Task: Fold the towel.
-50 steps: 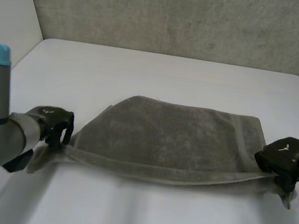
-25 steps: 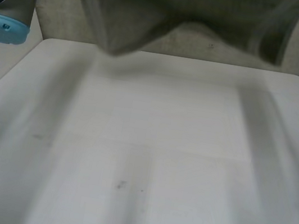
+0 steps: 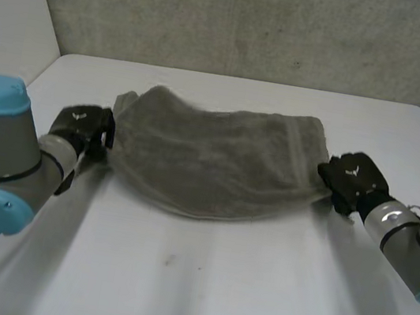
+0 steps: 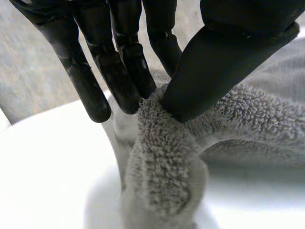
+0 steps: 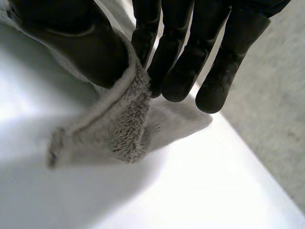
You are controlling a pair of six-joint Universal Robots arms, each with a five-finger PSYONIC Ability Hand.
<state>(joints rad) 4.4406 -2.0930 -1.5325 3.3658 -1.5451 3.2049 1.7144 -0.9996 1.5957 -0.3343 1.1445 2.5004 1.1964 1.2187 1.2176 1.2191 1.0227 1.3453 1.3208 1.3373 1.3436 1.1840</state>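
A grey towel (image 3: 218,159) hangs stretched between my two hands over the middle of the white table (image 3: 213,286), sagging in the middle, its lower edge near the tabletop. My left hand (image 3: 80,127) holds the towel's left end; in the left wrist view its thumb (image 4: 224,62) pinches a bunched fold of towel (image 4: 167,162) against the fingers (image 4: 126,67). My right hand (image 3: 354,180) holds the right end; the right wrist view shows the thumb (image 5: 76,43) and fingers (image 5: 183,71) pinching the towel's hemmed corner (image 5: 126,124).
A grey wall (image 3: 255,21) rises behind the table's far edge, and a white panel (image 3: 8,22) stands at the far left. Bare tabletop lies in front of the towel.
A second ago the towel lay spread nearer the front edge. Both hands then swung it high, and now hold it lower and farther back, closer together.
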